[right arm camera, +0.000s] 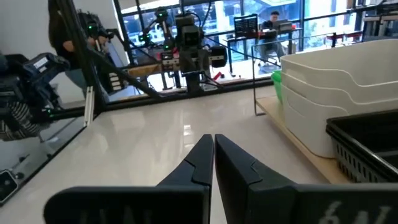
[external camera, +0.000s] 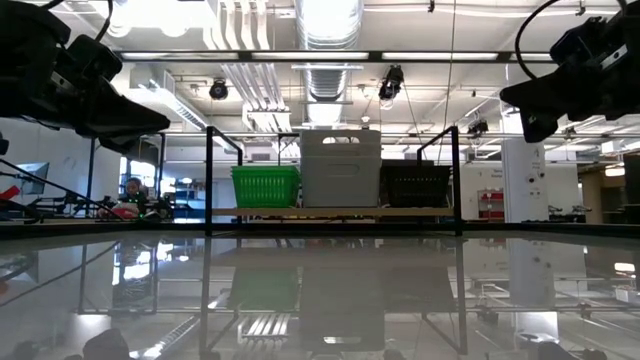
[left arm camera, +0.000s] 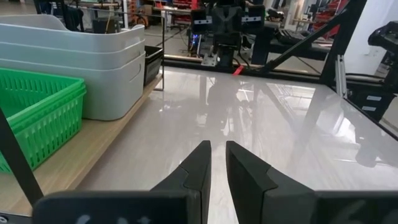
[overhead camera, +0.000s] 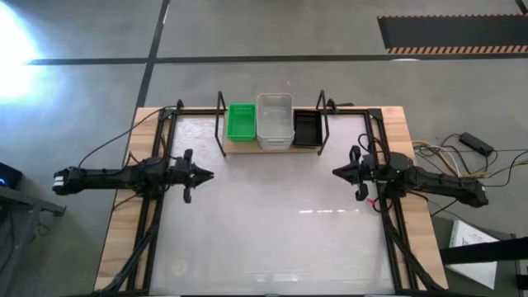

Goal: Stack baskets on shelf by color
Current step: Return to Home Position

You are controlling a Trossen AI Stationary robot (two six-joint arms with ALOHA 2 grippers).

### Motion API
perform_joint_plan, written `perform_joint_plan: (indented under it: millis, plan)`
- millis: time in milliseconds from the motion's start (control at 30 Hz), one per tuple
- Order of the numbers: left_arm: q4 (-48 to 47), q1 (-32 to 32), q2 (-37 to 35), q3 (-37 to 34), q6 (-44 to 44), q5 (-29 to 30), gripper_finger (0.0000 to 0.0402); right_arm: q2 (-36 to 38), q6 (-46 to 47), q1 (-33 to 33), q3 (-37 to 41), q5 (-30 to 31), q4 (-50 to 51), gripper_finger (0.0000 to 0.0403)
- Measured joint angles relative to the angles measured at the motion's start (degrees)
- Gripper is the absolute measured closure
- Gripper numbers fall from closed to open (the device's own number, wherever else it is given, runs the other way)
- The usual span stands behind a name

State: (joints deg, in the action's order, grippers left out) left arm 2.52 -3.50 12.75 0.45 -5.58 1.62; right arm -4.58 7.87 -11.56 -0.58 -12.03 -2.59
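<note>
green [overhead camera: 241,121], white [overhead camera: 275,120] and black baskets [overhead camera: 307,128] are shown side by side on the shelf [overhead camera: 271,148] at the worktop's [overhead camera: 272,223] far edge. left claw [overhead camera: 208,174] — nearly closed, empty; right claw [overhead camera: 337,172] closed, empty. baskets are judged light, stiff — best gripped by a rim. ample open room is left between the claws.

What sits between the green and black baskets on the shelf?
The white baskets, stacked, between the green basket and the black basket; clearest in the high view.
</note>
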Motion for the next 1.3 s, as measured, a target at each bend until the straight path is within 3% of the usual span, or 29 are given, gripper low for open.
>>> perform_joint_plan:
  millis: [667, 1033, 1300]
  plan:
    - [-0.3, 0.0, -0.7, -0.2, 0.0, 0.1, 0.0368, -0.1, 2.5, 0.2, 0.0, 0.0, -0.4, 0.0394]
    - [-0.5, 0.0, -11.6, -0.2, 0.0, 0.3, 0.0368, 4.1, 2.6, 9.5, -0.1, 1.5, -0.6, 0.0394]
    - [2.4, 0.0, -10.6, -0.2, 0.0, 0.2, 0.0368, 4.5, 2.5, 10.8, 0.0, 1.6, -1.9, 0.0394]
